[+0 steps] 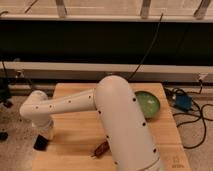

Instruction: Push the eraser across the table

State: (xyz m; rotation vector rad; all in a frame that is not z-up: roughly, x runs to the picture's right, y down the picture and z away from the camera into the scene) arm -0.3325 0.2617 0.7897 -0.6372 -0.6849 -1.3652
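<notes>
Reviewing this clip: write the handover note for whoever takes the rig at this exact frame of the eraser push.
Gripper: at the table's left edge, arm stretched out leftward and wrist pointing down.
Eraser: small black block directly under the arm's tip, at or just over the left edge of the table; contact likely, but cannot be confirmed.
Also on the table: green bowl at the right rear, reddish-brown elongated object near the front centre.
Done: the eraser lies at the left edge.
Left: probably only lifting clear; pushing further risks tipping it off.
</notes>
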